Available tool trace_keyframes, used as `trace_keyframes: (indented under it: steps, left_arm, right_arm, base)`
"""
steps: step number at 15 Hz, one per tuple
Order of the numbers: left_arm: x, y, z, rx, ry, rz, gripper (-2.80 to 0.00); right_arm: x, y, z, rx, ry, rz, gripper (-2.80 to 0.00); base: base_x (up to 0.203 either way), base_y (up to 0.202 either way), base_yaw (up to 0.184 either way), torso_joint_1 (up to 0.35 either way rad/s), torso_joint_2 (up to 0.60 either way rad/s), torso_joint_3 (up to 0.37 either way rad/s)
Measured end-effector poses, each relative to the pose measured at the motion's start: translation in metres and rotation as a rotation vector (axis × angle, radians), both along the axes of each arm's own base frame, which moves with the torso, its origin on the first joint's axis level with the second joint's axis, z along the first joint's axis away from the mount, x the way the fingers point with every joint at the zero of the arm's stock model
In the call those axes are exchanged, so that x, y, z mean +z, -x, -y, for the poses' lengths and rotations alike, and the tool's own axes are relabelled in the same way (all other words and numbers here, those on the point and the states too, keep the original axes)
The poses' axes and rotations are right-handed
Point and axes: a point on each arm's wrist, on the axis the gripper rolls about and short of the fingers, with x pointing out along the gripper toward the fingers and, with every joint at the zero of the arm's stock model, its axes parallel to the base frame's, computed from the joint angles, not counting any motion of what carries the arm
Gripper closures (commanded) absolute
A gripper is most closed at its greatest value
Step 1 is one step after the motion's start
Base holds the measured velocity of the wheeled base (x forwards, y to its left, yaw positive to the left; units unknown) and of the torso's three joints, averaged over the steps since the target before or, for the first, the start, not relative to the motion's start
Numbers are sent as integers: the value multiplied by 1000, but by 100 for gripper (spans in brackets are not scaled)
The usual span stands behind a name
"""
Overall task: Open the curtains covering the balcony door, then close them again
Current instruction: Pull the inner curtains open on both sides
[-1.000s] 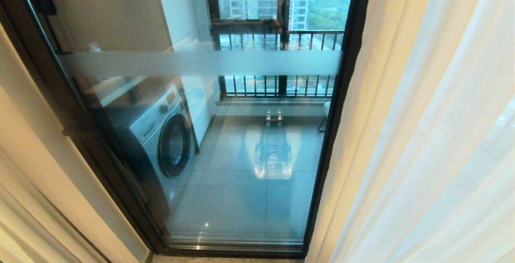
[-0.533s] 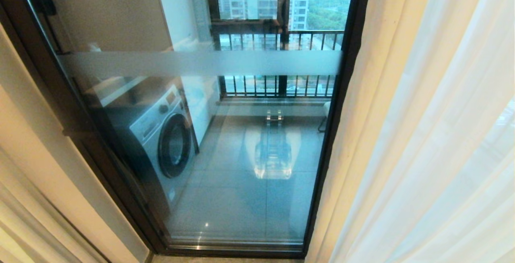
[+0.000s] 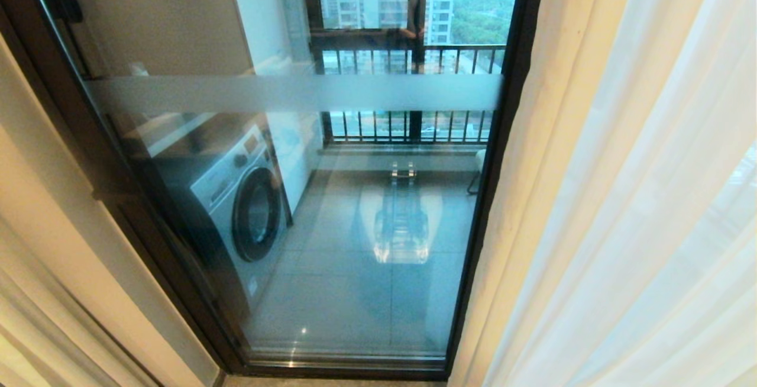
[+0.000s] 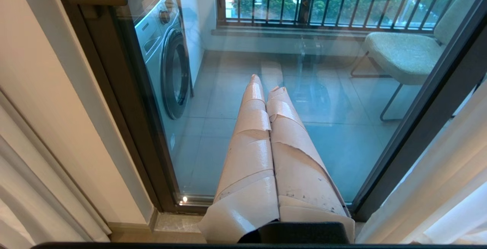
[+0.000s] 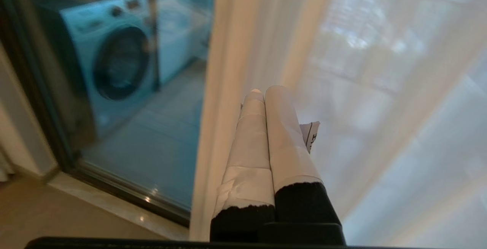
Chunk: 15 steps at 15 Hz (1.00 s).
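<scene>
**Door bare, both grippers pressed shut**

Head view: the balcony door (image 3: 307,197) fills the centre, its glass uncovered, a frosted band (image 3: 295,92) running across it at about 12 o'clock from the middle. The curtains (image 3: 621,197) hang bunched at 3 o'clock, the beige drape edge lying against the door's dark frame, the white sheer beyond it. Another beige panel (image 3: 35,292) sits at 8 o'clock. Behind the glass, a washing machine (image 3: 242,203) at 9 o'clock and a railing (image 3: 408,55) at 12. Neither arm shows here.

Left wrist view: the left gripper (image 4: 266,83) points at the glass, its taped fingers (image 4: 251,157) pressed together on nothing. A padded chair (image 4: 403,51) stands outside at 2 o'clock, the washing machine (image 4: 167,51) at 10.

Right wrist view: the right gripper (image 5: 266,91) has its fingers (image 5: 283,142) together, empty, tips aimed at the curtains (image 5: 342,89) near the drape's inner edge. The picture is blurred; I cannot tell whether they touch. The door glass (image 5: 152,134) lies at 9 o'clock.
</scene>
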Motion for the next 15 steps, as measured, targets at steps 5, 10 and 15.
trace_keyframes:
  steps: [5,10,15]
  left_arm:
    - [0,0,0,0,0,0,0]
    - [0,0,0,0,0,0,0]
    - [0,0,0,0,0,0,0]
  right_arm:
    - [106,-67,-8,195,25,68,0]
    - [149,-141,-31,329,112,71,-280]
    - [152,-185,-49,373,161,57,-280]
  base:
    - [0,0,0,0,0,0]
    - [0,0,0,0,0,0]
    - [0,0,0,0,0,0]
